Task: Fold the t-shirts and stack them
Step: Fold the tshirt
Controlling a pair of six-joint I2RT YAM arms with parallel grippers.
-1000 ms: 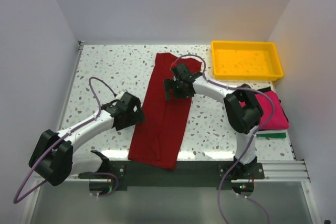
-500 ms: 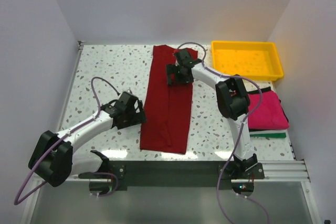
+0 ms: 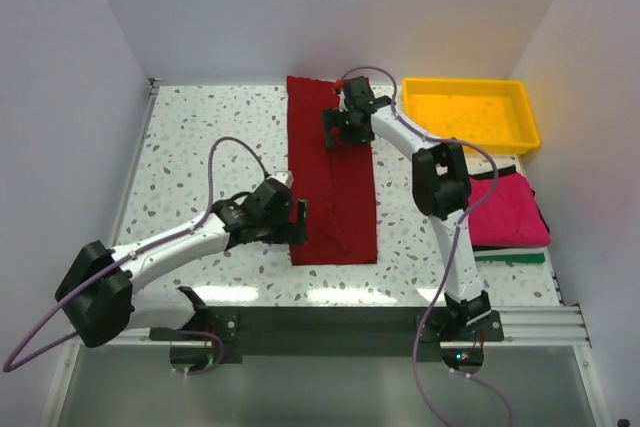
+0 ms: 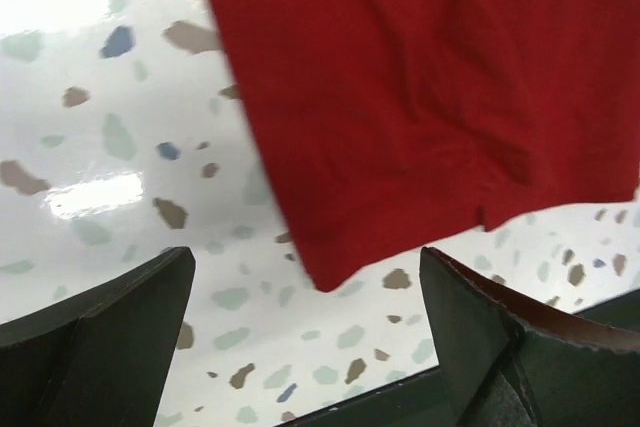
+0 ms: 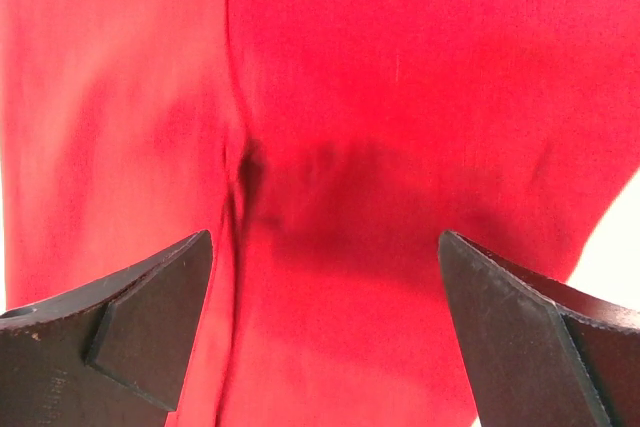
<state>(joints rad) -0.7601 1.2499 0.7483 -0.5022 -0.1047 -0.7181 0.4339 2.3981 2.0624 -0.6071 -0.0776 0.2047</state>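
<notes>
The maroon t-shirt [image 3: 332, 187] lies flat on the speckled surface [image 3: 200, 147] as a long narrow strip running from the far edge toward the near one. It is well apart from the pink t-shirt [image 3: 508, 209] stacked at the right. It looks like thin, limp cloth, light and without stiffness, so it should sag wherever it is unsupported, and its layers may slide apart. The left hand [image 3: 296, 222] is poised with fingers spread at the strip's near left corner. The right hand [image 3: 345, 134] is likewise released, fingers wide above the far end. Corners and hems look like the best holds, pinching all layers together.
</notes>
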